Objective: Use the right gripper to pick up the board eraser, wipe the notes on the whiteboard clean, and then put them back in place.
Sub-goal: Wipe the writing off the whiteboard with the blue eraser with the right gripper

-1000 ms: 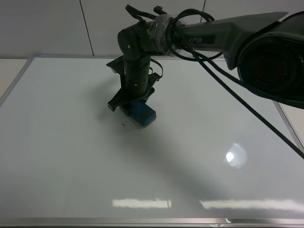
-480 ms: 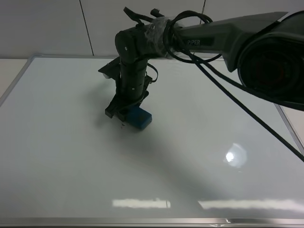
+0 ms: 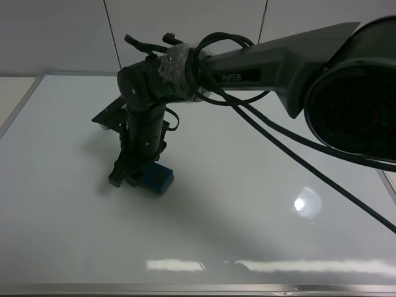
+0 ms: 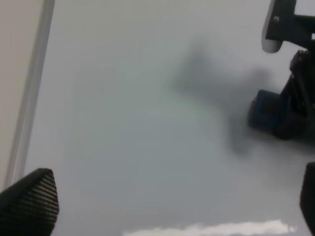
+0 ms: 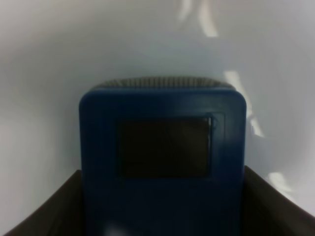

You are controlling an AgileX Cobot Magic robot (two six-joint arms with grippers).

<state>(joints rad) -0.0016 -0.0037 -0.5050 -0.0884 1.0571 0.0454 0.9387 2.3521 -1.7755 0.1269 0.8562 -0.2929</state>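
Observation:
The whiteboard (image 3: pixel 74 235) fills most of the exterior high view. My right gripper (image 3: pixel 137 177) reaches across to the left half of the board and is shut on the blue board eraser (image 3: pixel 155 179), pressing it flat on the surface. In the right wrist view the eraser (image 5: pixel 162 147) sits between the two fingers (image 5: pixel 44 211), with one dark square patch showing. No red notes show on the board in any view. The left wrist view shows the eraser (image 4: pixel 265 111) and the right gripper (image 4: pixel 295 108) from the side. My left gripper (image 4: pixel 170 206) hovers over the board, jaws wide apart and empty.
The board's silver frame runs along the left edge (image 3: pixel 18 105) and also shows in the left wrist view (image 4: pixel 29 98). Black cables (image 3: pixel 297 161) hang from the right arm over the board's right half. A white wall (image 3: pixel 62 31) stands behind. A lamp glare (image 3: pixel 306 203) marks the board.
My right gripper has slid the eraser to the left and slightly toward the front of the board, passing over the spot where a small mark lay beside the eraser.

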